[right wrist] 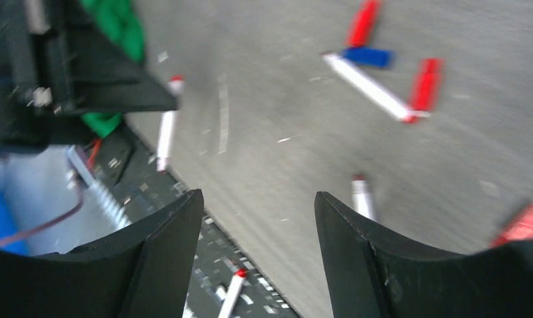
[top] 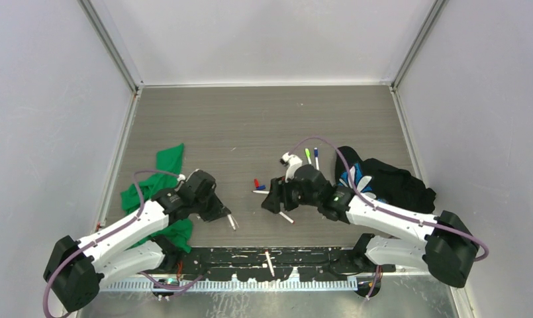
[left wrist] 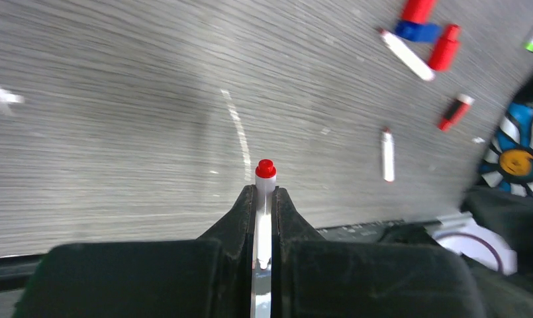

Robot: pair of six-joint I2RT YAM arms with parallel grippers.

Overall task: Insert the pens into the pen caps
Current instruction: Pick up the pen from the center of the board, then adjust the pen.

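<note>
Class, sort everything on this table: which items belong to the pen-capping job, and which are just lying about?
Belongs to the job:
- held pen, gripped in the left claw
- loose pens
- red caps
- blue cap

Just lying about:
- green cloth
- black patterned fabric

The left gripper (left wrist: 265,193) has black fingers (left wrist: 240,218), and between them shows a white pen (left wrist: 263,232) with a red tip. Ahead of it lie red caps (left wrist: 444,48) and one blue cap (left wrist: 416,31) on the grey, wood-grained table (left wrist: 118,99). To its right, a black cloth (left wrist: 515,159) bears a blue, white and orange flower. Beside its arm lies a plain green cloth (top: 171,162).
</note>
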